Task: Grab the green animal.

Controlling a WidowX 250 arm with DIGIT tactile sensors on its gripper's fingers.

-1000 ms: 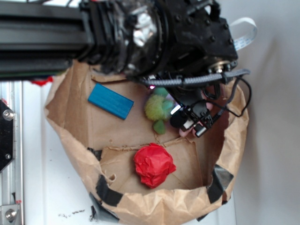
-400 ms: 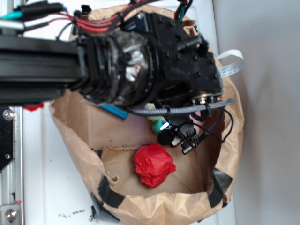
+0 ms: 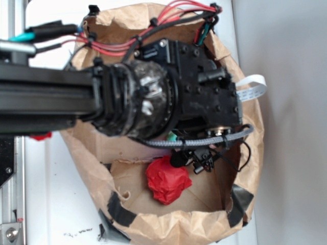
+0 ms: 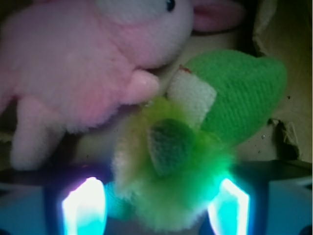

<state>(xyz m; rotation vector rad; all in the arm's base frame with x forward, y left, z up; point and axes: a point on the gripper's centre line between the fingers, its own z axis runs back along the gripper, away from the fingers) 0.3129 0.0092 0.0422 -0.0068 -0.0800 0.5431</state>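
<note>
Lime-green fuzz of the green animal (image 4: 171,196) sits squarely between the spread pincer (image 4: 155,208) fingers, not yet clamped, pink bunny (image 4: 83,68) touching behind

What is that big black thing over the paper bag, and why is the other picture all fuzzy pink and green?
The big black thing is a robot arm reaching down into a crumpled brown paper bag. One picture is taken from outside, looking down at it. In the bag you can see a crumpled red paper ball.

The other picture comes from a tiny camera on the arm's wrist, very close up. It shows a fluffy pink plush bunny touching a small fuzzy lime-green plush animal. The two glowing blue shapes at the bottom are the gripper, its jaws open on either side of the green animal. Nothing is held yet.
</note>
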